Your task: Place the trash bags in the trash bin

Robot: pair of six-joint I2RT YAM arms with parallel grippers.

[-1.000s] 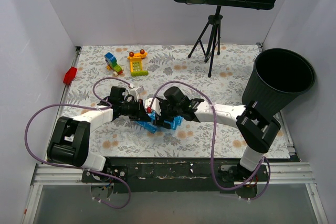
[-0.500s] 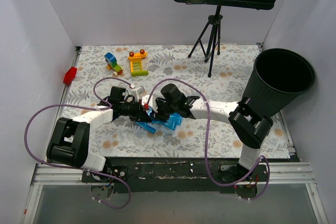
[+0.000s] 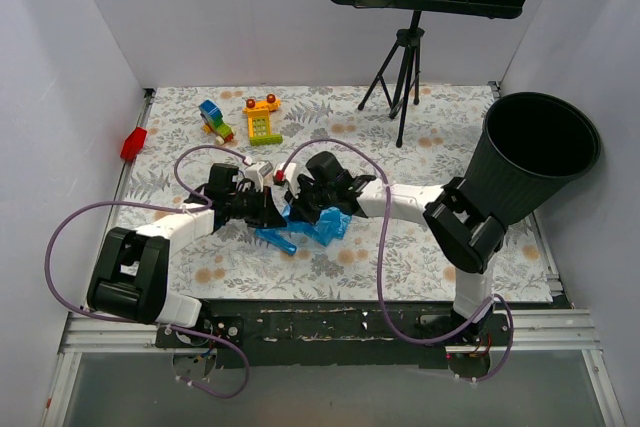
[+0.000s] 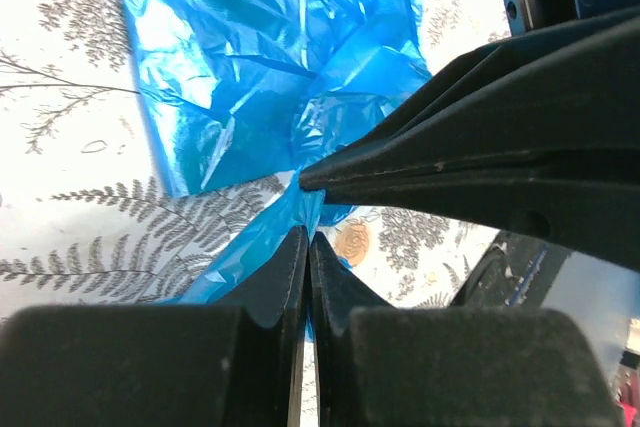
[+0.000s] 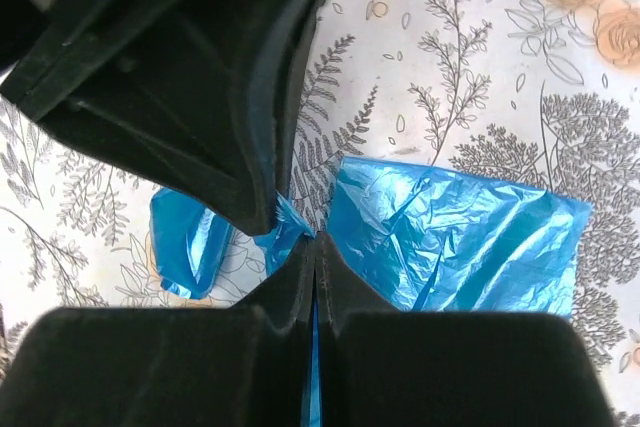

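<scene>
One blue trash bag lies crumpled mid-desk, its long axis running roughly 8 to 2 o'clock. Two pincers meet on it: the left pincer and the right pincer are each clamped on its film. One black trash bin stands at 3 o'clock, well apart.

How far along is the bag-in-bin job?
Done: nothing yet; no blue shows inside the bin. In hand: the left gripper and right gripper are both shut on the blue bag, which sits well left of the bin. Left: lift it, carry it right, drop it in.
</scene>
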